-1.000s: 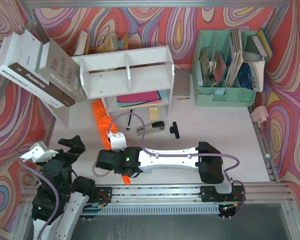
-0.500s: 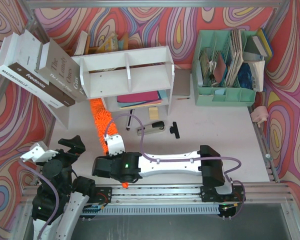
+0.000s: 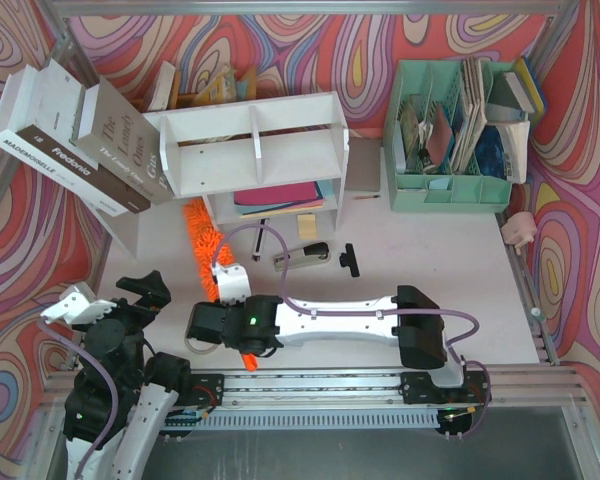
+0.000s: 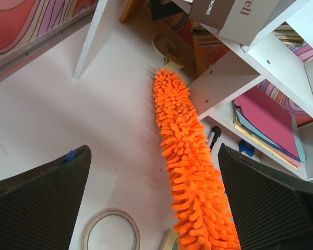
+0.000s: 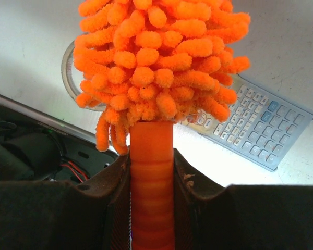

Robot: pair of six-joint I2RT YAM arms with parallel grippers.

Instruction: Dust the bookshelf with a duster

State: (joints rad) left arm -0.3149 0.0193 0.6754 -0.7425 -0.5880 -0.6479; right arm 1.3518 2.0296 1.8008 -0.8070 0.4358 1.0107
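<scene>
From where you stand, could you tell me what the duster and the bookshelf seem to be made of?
Duster: matte microfibre head, judging by its orange noodles; handle looks like smooth plastic. Bookshelf: probably painted or laminated board, flat matte white panels.

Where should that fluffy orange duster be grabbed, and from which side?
By the slim bare handle at its near end, approached from above, as the right gripper does. The fluffy head is soft and must stay free.

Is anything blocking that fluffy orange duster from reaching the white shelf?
Nothing visible does. The right gripper grips the duster by its handle, and the fluffy head reaches the bookshelf's lower left corner.
</scene>
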